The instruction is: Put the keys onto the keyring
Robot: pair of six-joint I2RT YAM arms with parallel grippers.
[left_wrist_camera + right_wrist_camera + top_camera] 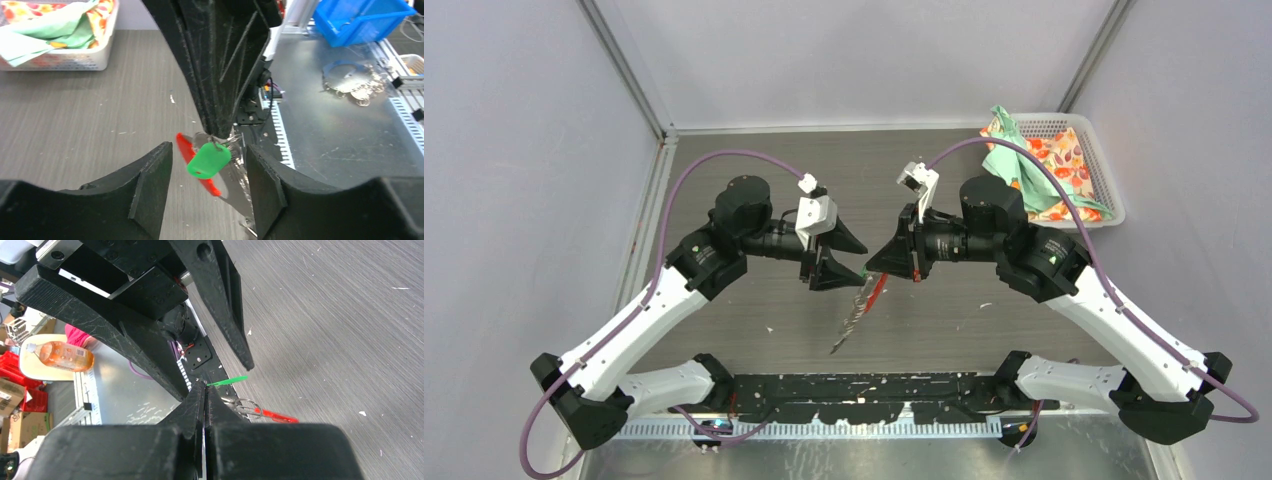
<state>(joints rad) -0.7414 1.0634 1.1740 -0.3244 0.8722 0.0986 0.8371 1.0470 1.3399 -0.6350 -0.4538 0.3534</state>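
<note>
My right gripper [871, 268] is shut and holds the keyring in the air over the middle of the table. The keyring's grey chain [849, 322] and red tab [879, 290] hang down from its tip. In the right wrist view the shut gripper [204, 386] has the keyring's ring [245, 407] and red tab [276, 416] just beyond it. The green-tagged key [209, 160] hangs at that same tip. My left gripper [210, 190] is open, with the green tag, red tab [186, 149] and chain between its fingers, not touching. The black-tagged key is out of view.
A white basket [1114, 205] of coloured cloths stands at the back right and also shows in the left wrist view [75, 59]. Off the table are a blue bin [365, 20], a bunch of metal rings [350, 86] and an orange bottle [62, 356].
</note>
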